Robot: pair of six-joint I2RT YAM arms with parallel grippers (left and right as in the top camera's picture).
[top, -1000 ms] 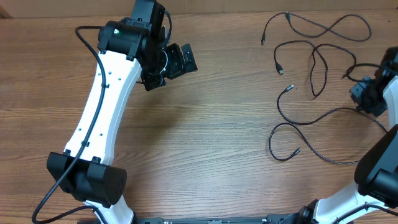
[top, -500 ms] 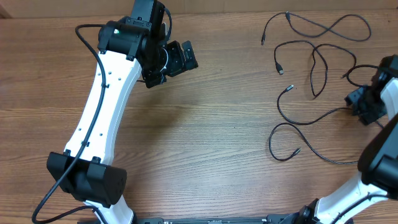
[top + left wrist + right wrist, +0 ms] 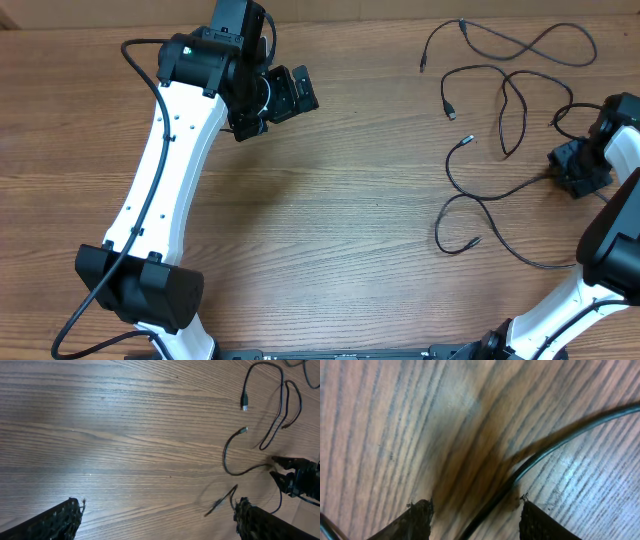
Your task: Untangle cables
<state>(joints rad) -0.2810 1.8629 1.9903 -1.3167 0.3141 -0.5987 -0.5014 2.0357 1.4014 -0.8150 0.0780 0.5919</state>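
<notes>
Several thin black cables lie loose at the right of the table. One cable [image 3: 510, 45] curls along the far edge, a second cable [image 3: 508, 98] loops below it, and a third cable [image 3: 478, 198] snakes toward the near right. My right gripper [image 3: 572, 172] is down at the table over that third cable's right stretch. In the right wrist view the gripper [image 3: 475, 517] is open, and the cable [image 3: 555, 442] runs loose between its fingertips [image 3: 417, 520]. My left gripper [image 3: 300, 97] hovers open and empty over the far left, well away from the cables.
The left wrist view looks across bare wood to silver-tipped plug ends [image 3: 244, 402] and the right gripper [image 3: 297, 477] at its right edge. The left arm [image 3: 165, 160] stretches from the near left base up the table. The table's far edge runs close behind the top cable.
My right gripper has slid nearer and a little to the left, down onto the third cable. The left arm has stayed still.
</notes>
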